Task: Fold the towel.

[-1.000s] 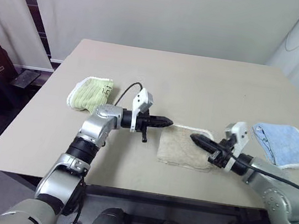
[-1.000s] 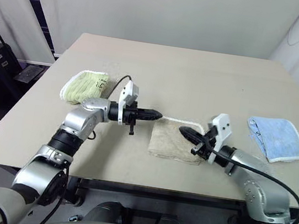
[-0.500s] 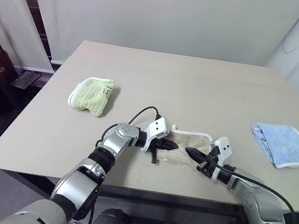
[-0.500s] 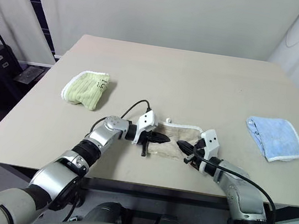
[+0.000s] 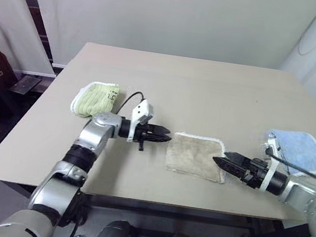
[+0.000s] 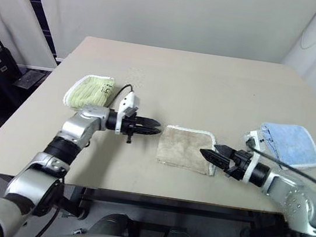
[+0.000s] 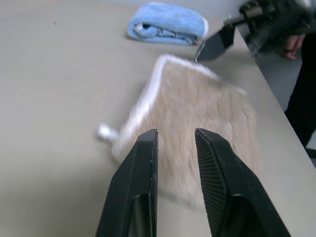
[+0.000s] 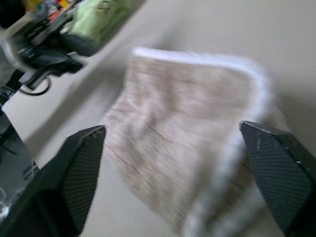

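The beige towel (image 5: 195, 156) lies folded into a rough square near the front edge of the table (image 5: 209, 90), flat, with its white stitched edging showing along the far side and the right side. Nothing is holding it.

The left gripper (image 5: 166, 136) hangs just beside the towel's left edge, pointing across at it, its two black fingers (image 7: 140, 182) parted by a narrow gap with nothing between them. The right gripper (image 5: 218, 160) sits at the towel's right front corner, pointing back toward the left one; in its wrist view the fingers (image 8: 79, 168) stand spread wide, the towel lying loose on the table beyond them.

A folded green cloth (image 5: 95, 99) rests well off to the left, and a folded blue cloth (image 5: 298, 147) lies toward the right edge.
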You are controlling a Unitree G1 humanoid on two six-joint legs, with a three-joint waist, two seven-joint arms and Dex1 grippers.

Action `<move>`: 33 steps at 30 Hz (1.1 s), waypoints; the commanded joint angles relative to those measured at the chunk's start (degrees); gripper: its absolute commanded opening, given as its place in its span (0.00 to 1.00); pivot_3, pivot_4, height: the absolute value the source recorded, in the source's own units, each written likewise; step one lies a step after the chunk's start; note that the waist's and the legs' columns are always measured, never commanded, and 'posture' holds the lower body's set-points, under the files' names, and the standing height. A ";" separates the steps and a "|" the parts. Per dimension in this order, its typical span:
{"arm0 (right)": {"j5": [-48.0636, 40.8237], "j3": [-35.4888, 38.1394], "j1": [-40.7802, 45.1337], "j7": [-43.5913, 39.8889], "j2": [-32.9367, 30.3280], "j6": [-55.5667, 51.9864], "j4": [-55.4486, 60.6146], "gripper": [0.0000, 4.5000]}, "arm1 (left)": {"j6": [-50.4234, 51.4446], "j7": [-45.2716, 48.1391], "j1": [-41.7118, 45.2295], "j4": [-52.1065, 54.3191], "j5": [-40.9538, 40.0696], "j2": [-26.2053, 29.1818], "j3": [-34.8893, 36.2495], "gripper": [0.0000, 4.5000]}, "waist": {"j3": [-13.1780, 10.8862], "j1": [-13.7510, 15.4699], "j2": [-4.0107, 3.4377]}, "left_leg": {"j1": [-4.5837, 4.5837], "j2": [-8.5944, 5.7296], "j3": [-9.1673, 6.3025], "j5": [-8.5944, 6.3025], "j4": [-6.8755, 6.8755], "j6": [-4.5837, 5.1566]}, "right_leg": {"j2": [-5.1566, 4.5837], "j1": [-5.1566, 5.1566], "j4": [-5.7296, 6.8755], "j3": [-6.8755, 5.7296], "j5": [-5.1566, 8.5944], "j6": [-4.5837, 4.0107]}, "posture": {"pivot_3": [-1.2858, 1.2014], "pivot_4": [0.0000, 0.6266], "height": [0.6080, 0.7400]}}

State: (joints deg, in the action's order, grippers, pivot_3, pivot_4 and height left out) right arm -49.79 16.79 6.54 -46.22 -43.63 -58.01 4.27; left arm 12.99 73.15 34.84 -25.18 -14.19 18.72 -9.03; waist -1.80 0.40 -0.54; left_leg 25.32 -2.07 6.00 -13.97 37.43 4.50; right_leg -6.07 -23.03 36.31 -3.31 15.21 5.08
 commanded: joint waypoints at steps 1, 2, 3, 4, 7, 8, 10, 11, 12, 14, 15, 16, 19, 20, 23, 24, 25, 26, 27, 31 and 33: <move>-1.02 0.49 5.18 -1.08 -1.84 -5.02 -6.81 0.99 | 3.25 2.49 -2.73 8.29 -4.51 4.24 3.31 0.29 | 0.00 -0.14 0.00 | -0.01 0.00 0.00 0.00 0.00 0.00 | 0.00 0.00 0.00 0.00 -0.01 -0.02 | 0.52 0.00 0.85; -0.81 -0.15 6.05 -1.35 -2.05 -6.11 -7.97 0.99 | 3.43 2.75 -4.02 9.84 -5.27 5.17 3.85 0.29 | 0.00 -0.16 -0.01 | -0.01 0.01 0.00 0.00 -0.01 0.00 | 0.00 -0.03 0.01 -0.01 -0.01 -0.02 | 0.52 0.00 0.85; -0.96 -0.58 6.90 -1.81 -2.07 -7.28 -9.00 0.99 | 2.28 3.50 -5.67 11.35 -6.40 5.95 4.76 0.29 | 0.02 -0.17 -0.03 | 0.00 0.01 0.00 0.01 -0.02 -0.01 | 0.00 -0.07 0.01 -0.01 -0.01 -0.02 | 0.52 0.00 0.85; -1.21 -0.87 7.62 -2.30 -2.06 -8.46 -9.93 0.99 | 1.56 4.46 -7.17 12.68 -7.23 6.90 5.27 0.29 | 0.02 -0.08 -0.05 | 0.00 0.01 0.00 0.01 -0.04 -0.01 | 0.00 -0.07 0.00 -0.01 -0.01 -0.03 | 0.52 0.00 0.85; -0.02 -3.27 8.92 -3.78 -1.87 -10.14 -12.42 0.99 | 0.06 5.87 -11.89 16.11 -9.84 8.69 7.32 0.29 | 0.03 -0.02 -0.08 | 0.01 0.01 0.02 0.01 -0.04 -0.02 | -0.01 -0.08 -0.03 0.01 0.00 -0.03 | 0.52 0.00 0.85; 0.21 -4.16 9.22 -4.40 -1.57 -10.58 -13.03 0.99 | 0.12 6.76 -13.58 17.03 -10.19 9.88 7.41 0.29 | 0.03 0.02 -0.08 | 0.02 0.01 0.03 0.01 -0.04 -0.02 | -0.02 -0.07 -0.03 0.01 0.00 -0.03 | 0.52 0.00 0.85; 1.08 -6.49 9.86 -5.33 -0.72 -10.75 -14.16 0.99 | -0.90 8.83 -17.20 18.82 -10.66 12.13 7.70 0.29 | 0.03 -0.02 -0.08 | 0.02 0.01 0.05 0.01 -0.04 -0.02 | -0.03 -0.06 -0.06 0.01 0.00 -0.04 | 0.52 0.00 0.85; 1.63 -7.60 10.23 -5.67 -0.28 -10.58 -14.79 0.99 | -0.62 9.61 -18.61 19.56 -10.89 13.29 7.63 0.29 | 0.04 -0.10 -0.09 | 0.02 0.01 0.08 0.00 -0.06 -0.02 | -0.04 -0.08 -0.06 0.02 0.00 -0.04 | 0.52 0.00 0.85; 1.96 -8.50 10.68 -6.22 0.21 -10.56 -15.49 0.99 | -0.21 10.03 -19.79 20.21 -10.97 14.40 7.47 0.29 | 0.03 -0.21 -0.09 | 0.01 0.01 0.08 0.00 -0.08 -0.02 | -0.03 -0.07 -0.06 0.02 0.00 -0.04 | 0.52 0.00 0.85; 2.39 -9.99 11.41 -7.45 0.92 -10.65 -16.07 0.99 | -0.23 10.01 -21.30 21.05 -11.08 15.62 7.29 0.29 | 0.02 -0.20 -0.12 | 0.01 0.01 0.09 0.00 -0.13 -0.02 | -0.03 -0.10 -0.06 0.02 -0.01 -0.06 | 0.52 0.00 0.85; 2.68 -10.70 11.87 -7.68 1.47 -10.76 -16.13 0.99 | -0.16 9.31 -21.62 21.37 -11.24 15.68 7.38 0.29 | 0.02 -0.11 -0.12 | 0.01 0.01 0.09 0.00 -0.15 -0.02 | -0.03 -0.11 -0.06 0.02 -0.02 -0.07 | 0.52 0.00 0.85; 3.17 -11.52 12.40 -7.72 2.06 -10.64 -16.21 0.99 | 0.78 8.39 -21.52 21.80 -11.52 15.58 7.33 0.29 | 0.03 -0.08 -0.12 | 0.00 0.01 0.09 0.00 -0.16 -0.02 | -0.03 -0.10 -0.06 0.00 -0.03 -0.08 | 0.52 0.00 0.85; 4.29 -13.18 14.57 -7.76 4.40 -10.64 -16.97 0.99 | 3.17 5.79 -20.13 23.91 -11.59 14.60 6.14 0.29 | 0.03 -0.10 -0.11 | -0.01 0.01 0.09 0.00 -0.20 -0.03 | -0.03 -0.12 -0.05 0.00 -0.08 -0.15 | 0.52 0.00 0.85; 4.54 -13.44 15.14 -7.82 4.97 -10.78 -17.36 0.99 | 3.66 4.92 -19.59 24.56 -11.49 14.11 5.78 0.29 | 0.03 -0.10 -0.11 | -0.02 0.01 0.09 0.00 -0.20 -0.03 | -0.03 -0.12 -0.04 0.00 -0.09 -0.16 | 0.52 0.00 0.85; 5.76 -14.30 16.24 -8.20 6.06 -10.69 -19.34 0.99 | 5.72 2.92 -16.99 25.35 -10.95 12.82 4.36 0.29 | 0.04 -0.11 -0.10 | -0.03 0.01 0.09 0.00 -0.19 -0.03 | -0.02 -0.15 -0.01 0.00 -0.12 -0.18 | 0.52 0.00 0.85; 6.22 -14.47 16.45 -8.30 6.31 -10.60 -20.16 0.99 | 6.30 2.56 -16.04 25.32 -10.75 12.52 3.90 0.29 | 0.05 -0.17 -0.08 | -0.03 0.01 0.09 0.01 -0.18 -0.04 | -0.02 -0.15 -0.01 0.00 -0.12 -0.18 | 0.52 0.00 0.85; 6.71 -14.65 16.58 -8.52 6.44 -10.47 -20.89 0.99 | 6.73 2.11 -14.82 24.97 -10.49 12.08 3.41 0.29 | 0.06 -0.23 -0.08 | -0.03 0.01 0.09 0.01 -0.18 -0.05 | -0.01 -0.16 -0.01 0.00 -0.12 -0.18 | 0.52 0.00 0.85; 7.23 -14.76 16.68 -8.59 6.53 -10.30 -21.50 0.91 | 7.23 1.60 -13.80 24.80 -10.30 11.79 2.93 0.29 | 0.07 -0.29 -0.07 | -0.04 0.01 0.09 0.02 -0.18 -0.07 | -0.01 -0.16 -0.01 0.00 -0.12 -0.18 | 0.52 0.00 0.85; 7.77 -14.66 17.01 -8.19 6.66 -10.48 -22.40 0.88 | 8.04 0.97 -13.06 25.32 -10.29 11.59 2.45 0.29 | 0.07 -0.41 -0.07 | -0.04 0.01 0.09 0.03 -0.18 -0.07 | -0.01 -0.16 -0.01 0.00 -0.12 -0.18 | 0.52 0.00 0.85; 8.37 -12.32 18.01 -6.77 6.87 -11.25 -24.75 0.55 | 12.60 -2.52 -12.04 30.68 -10.87 11.29 0.98 0.29 | 0.09 -1.06 -0.10 | -0.03 0.01 0.09 0.04 -0.19 -0.09 | -0.01 -0.17 -0.01 0.01 -0.12 -0.17 | 0.52 0.00 0.85; 8.41 -11.97 17.46 -6.74 6.53 -11.47 -24.07 0.39 | 15.07 -4.20 -11.97 33.59 -11.58 11.29 0.61 0.29 | 0.09 -1.08 -0.10 | -0.02 0.01 0.09 0.03 -0.19 -0.09 | 0.00 -0.17 -0.02 0.01 -0.12 -0.17 | 0.52 0.00 0.85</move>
State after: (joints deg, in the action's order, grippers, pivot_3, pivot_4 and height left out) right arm -41.70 3.89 23.71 -53.22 -37.00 -68.80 -20.20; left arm 26.44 70.25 21.44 4.88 -24.45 29.78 -8.55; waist -1.71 -0.68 -0.64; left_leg 25.30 -2.06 6.09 -13.94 37.24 4.41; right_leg -6.07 -23.21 36.28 -3.30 15.09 4.91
